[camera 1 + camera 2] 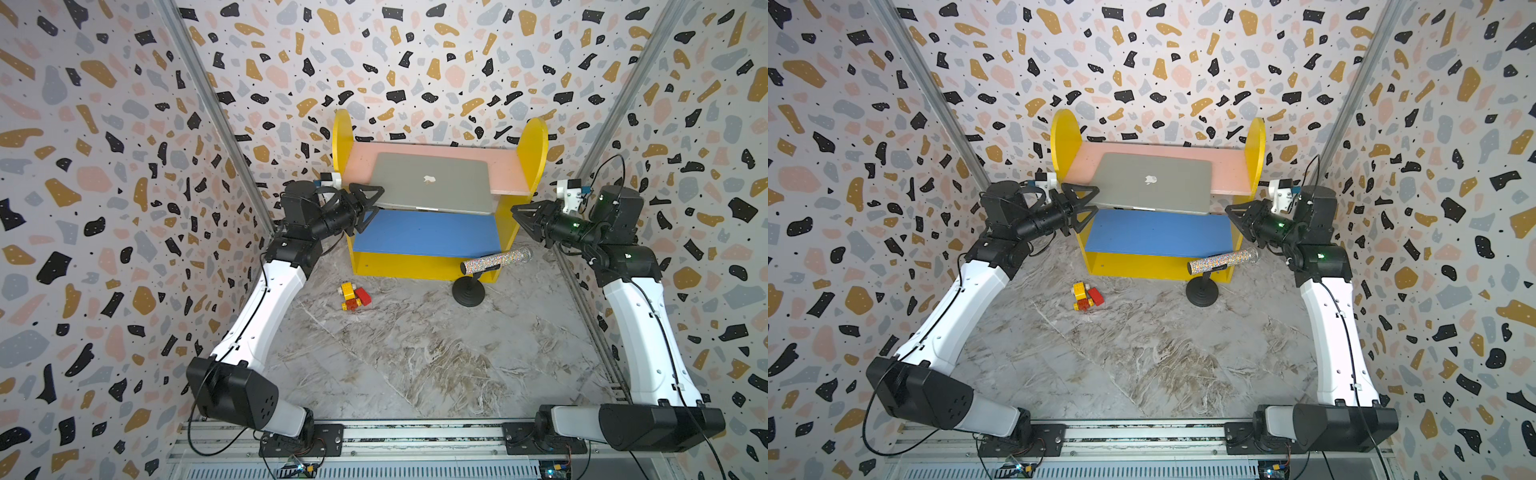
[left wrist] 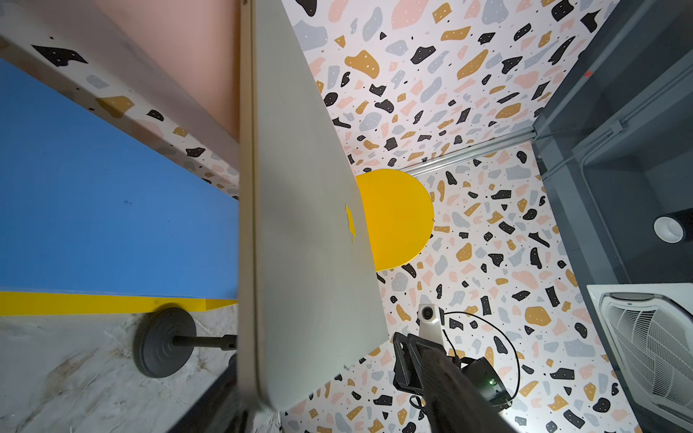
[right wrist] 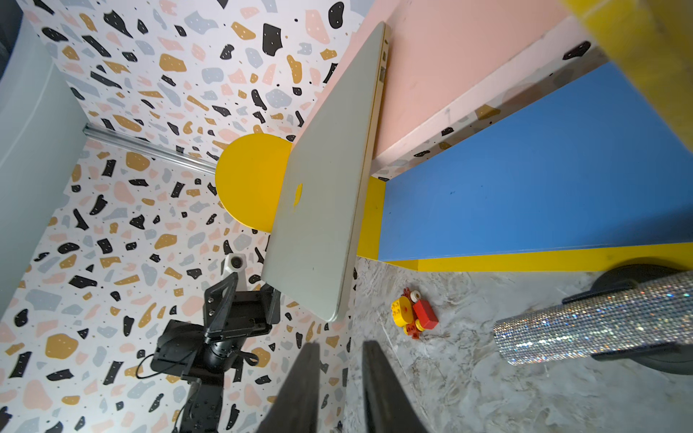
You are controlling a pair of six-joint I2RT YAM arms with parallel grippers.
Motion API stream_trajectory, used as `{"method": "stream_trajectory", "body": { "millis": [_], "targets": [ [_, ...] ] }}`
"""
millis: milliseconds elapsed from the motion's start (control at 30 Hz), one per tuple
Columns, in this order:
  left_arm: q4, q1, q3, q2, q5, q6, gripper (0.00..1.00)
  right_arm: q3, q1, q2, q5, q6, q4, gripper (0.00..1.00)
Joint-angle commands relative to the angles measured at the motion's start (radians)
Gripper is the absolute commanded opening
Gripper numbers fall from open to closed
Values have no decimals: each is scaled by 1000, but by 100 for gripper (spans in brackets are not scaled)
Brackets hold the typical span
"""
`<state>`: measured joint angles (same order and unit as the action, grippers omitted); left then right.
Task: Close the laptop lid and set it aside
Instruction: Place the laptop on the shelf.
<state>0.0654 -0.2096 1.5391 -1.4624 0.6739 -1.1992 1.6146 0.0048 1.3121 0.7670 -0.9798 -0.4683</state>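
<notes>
The silver-grey laptop (image 1: 432, 195) (image 1: 1154, 197) lies on the pink top shelf (image 1: 361, 158) of a yellow rack, its front part overhanging the blue shelf. The laptop lid (image 1: 449, 174) (image 2: 300, 225) (image 3: 326, 187) is down flat on the base, apple logo up. My left gripper (image 1: 370, 205) (image 1: 1088, 203) (image 2: 330, 360) is open, its jaws standing wide above and below the laptop's front left corner. My right gripper (image 1: 515, 216) (image 1: 1229, 212) (image 3: 341, 343) hangs a little off the laptop's right edge, with a narrow gap between its fingers and nothing in it.
The yellow rack (image 1: 424, 266) stands against the back wall, with a blue lower shelf (image 1: 424, 232). A glittery tube (image 1: 496, 261) on a black stand (image 1: 468, 293) sits at its front right. Red and yellow toy bricks (image 1: 353, 296) lie on the marble floor.
</notes>
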Motion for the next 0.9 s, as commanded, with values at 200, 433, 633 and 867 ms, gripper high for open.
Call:
{"method": "stream_trajectory", "body": {
  "millis": [200,433,633,867],
  "targets": [
    [69,31,-41,88,18,113,56,-3,29,-49,17,96,-59,3],
    [102,47,-75,144,27,161,34,11,69,-48,14,147,-84,0],
    [79,47,-114,182,61,181,8,23,97,-44,23,196,-106,0],
    [36,47,-112,174,125,183,0,31,115,-27,67,199,-76,0]
  ]
}}
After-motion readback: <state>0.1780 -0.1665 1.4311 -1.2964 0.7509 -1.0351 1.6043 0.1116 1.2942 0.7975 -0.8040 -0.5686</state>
